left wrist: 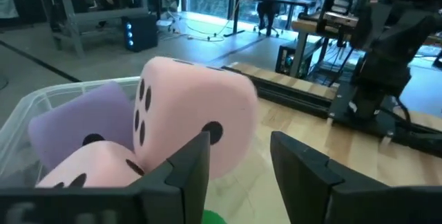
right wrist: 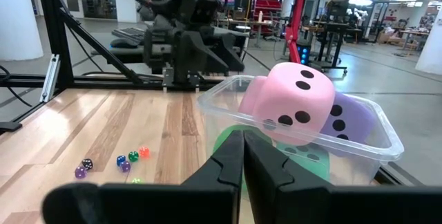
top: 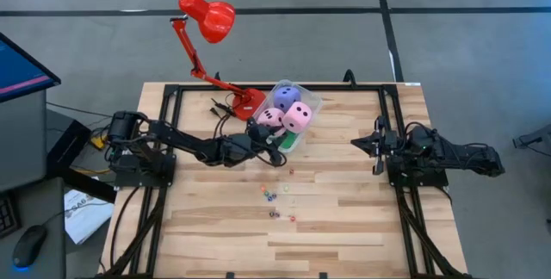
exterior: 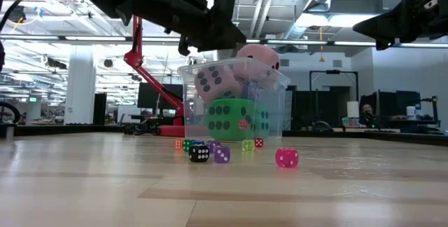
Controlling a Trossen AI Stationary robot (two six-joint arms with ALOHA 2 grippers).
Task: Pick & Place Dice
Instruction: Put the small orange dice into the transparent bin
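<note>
A: Report the left tool [top: 265, 134].

B: It stands at the near left rim of the clear tub [top: 308, 100], fingers parted by a clear gap and holding nothing. In the left wrist view, a pink die [left wrist: 197, 124] sits just beyond the fingertips. The right tool [top: 366, 144] waits at the right side of the worktop [top: 344, 219], fingers pressed together, empty.

A: Where are the dice?

B: The tub holds a second pink die [top: 270, 117], a purple die [top: 287, 98] on the far side, and a green die [exterior: 227, 118] at the bottom. Many tiny dice [top: 277, 197] lie scattered on the worktop, near of the tub. No cyan die can be confirmed.

A: Procedure for the step in hand?

B: Judged as a pick from the tub. Recommended: centre the open fingers across two opposite faces of the nearest pink die, lower until the pads span its middle, then close gently; the cubes appear soft. Avoid pressing on the tub rim, as the tub could tip or slide.
</note>
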